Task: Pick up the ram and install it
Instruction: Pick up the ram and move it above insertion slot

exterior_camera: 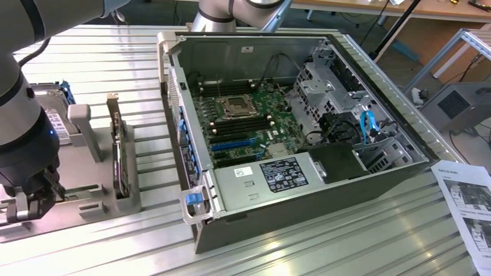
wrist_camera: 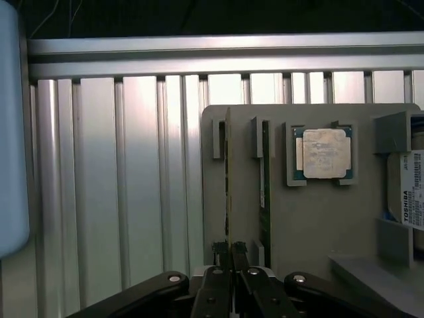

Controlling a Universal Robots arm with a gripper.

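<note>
Ram (wrist_camera: pixel 228 179) seen edge-on, held upright above the gray holder (wrist_camera: pixel 311 225), out of its slot, its near end pinched betw. the narrow-set fingertips of the gripper (wrist_camera: pixel 230 249). 2 sticks counted: the gripped one & a 2nd green stick (wrist_camera: pixel 264 192) still in its own slot in holder; 1 square silver CPU (wrist_camera: pixel 324 154) laid flat nearby, 1 hard drive (wrist_camera: pixel 414 192) at holder's edge. 1 open PC case (exterior_camera: pixel 307 201) noted to exterior view's right, well apart from gripper.

Neighbouring board (wrist_camera: pixel 265 192) crowds jaws; ribbed table (wrist_camera: pixel 132 185) clear
</note>
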